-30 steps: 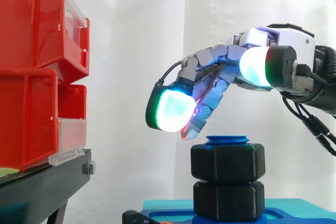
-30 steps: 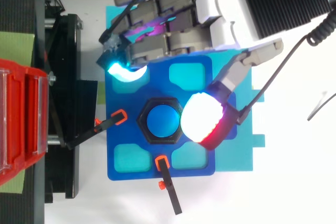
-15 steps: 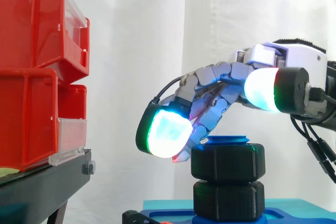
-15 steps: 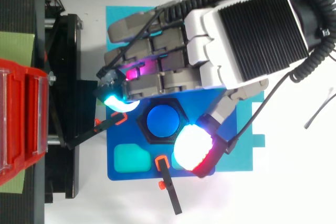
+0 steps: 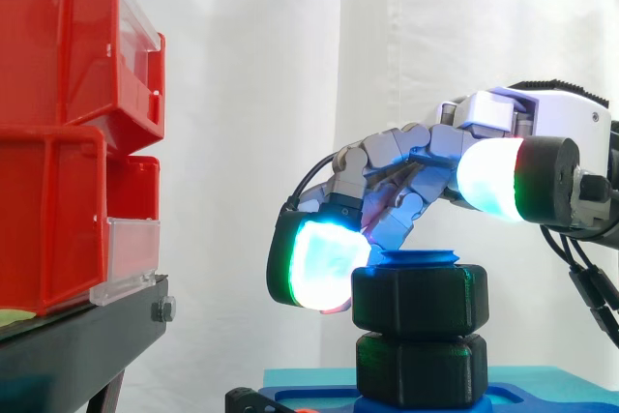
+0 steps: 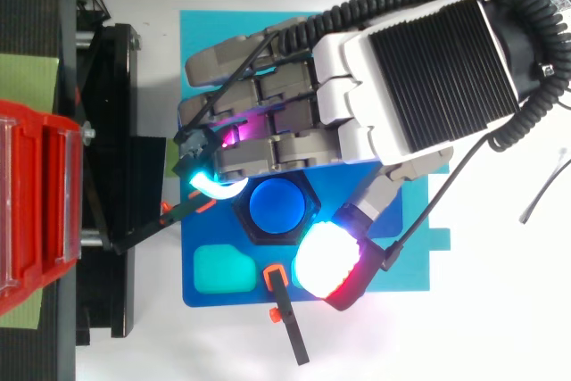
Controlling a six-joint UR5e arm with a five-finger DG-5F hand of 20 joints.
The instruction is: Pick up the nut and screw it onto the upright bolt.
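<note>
Two red plastic bins (image 5: 58, 132) stack at left. Right of them, the hand's (image 6: 419, 69) fingers (image 5: 324, 263) curl over the upper black hexagonal nut (image 5: 419, 299) atop the blue upright bolt (image 6: 278, 205), clamping nothing. Rigid, light, likely slick: pinch opposite flats.

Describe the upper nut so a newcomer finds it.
Right of the red bins lies a blue base plate with a blue bolt standing upright. Two black hex nuts are stacked on it: the upper nut sits atop the lower nut, under the bolt's tip.
</note>
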